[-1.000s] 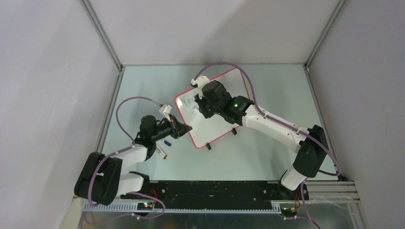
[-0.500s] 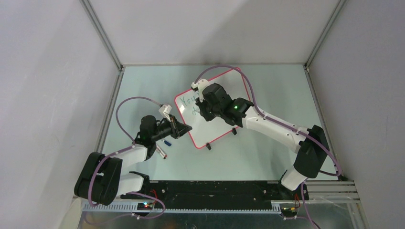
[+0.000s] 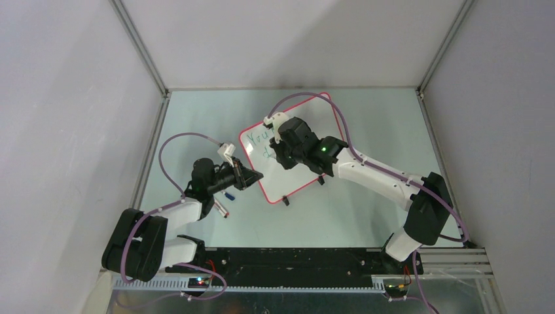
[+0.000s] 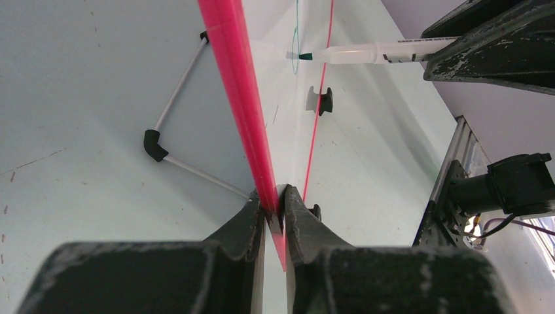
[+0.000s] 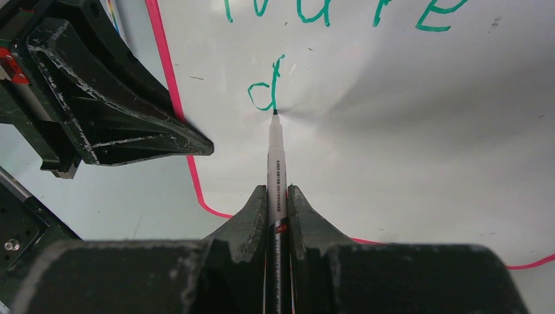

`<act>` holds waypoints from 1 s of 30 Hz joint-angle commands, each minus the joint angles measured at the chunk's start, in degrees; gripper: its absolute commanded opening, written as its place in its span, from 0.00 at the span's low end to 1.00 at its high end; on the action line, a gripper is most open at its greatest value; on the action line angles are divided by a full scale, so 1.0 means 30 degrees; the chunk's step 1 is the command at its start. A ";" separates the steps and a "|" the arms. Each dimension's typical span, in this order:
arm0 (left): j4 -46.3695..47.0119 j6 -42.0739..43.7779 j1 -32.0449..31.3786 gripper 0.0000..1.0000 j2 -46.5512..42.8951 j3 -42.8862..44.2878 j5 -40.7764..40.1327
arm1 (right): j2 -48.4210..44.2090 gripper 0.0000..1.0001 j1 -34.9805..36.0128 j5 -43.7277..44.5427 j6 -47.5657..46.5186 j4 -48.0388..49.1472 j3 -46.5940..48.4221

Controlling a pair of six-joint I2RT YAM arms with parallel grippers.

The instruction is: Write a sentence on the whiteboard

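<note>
The whiteboard (image 3: 281,182) lies tilted on the table, glossy white with a red-pink rim (image 4: 239,98). My left gripper (image 3: 257,175) is shut on the rim at the board's left edge, one finger on each side (image 4: 275,196). My right gripper (image 3: 278,156) hovers over the board's upper left part, shut on a white marker (image 5: 275,163). The marker's green tip touches the board surface (image 5: 406,131) just below a green letter "d" (image 5: 265,91). A line of green words runs above it. The left wrist view shows the marker (image 4: 366,53) from the side.
A small blue cap (image 3: 230,194) and a pen-like object (image 3: 222,208) lie on the table beside my left arm. Two black clip feet (image 3: 321,180) (image 3: 286,201) sit on the board's near edge. Enclosure walls stand left, right and behind.
My right gripper has shifted slightly nearer with the marker, and a green "d" has appeared on the second line. My left gripper has held still on the rim.
</note>
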 commanded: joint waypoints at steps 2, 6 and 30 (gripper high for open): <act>-0.1042 0.1644 -0.0024 0.06 -0.0106 0.0010 -0.1293 | -0.0554 0.00 -0.0021 0.0593 0.0109 0.0180 -0.0175; -0.1071 0.1670 -0.0017 0.06 -0.0129 0.0025 -0.1307 | -0.0652 0.00 -0.0136 0.0601 0.0053 0.0241 -0.0155; -0.1063 0.1655 -0.0024 0.06 -0.0018 0.0066 -0.1218 | -0.1501 0.00 -0.0594 -0.0401 0.0087 0.1152 -0.0108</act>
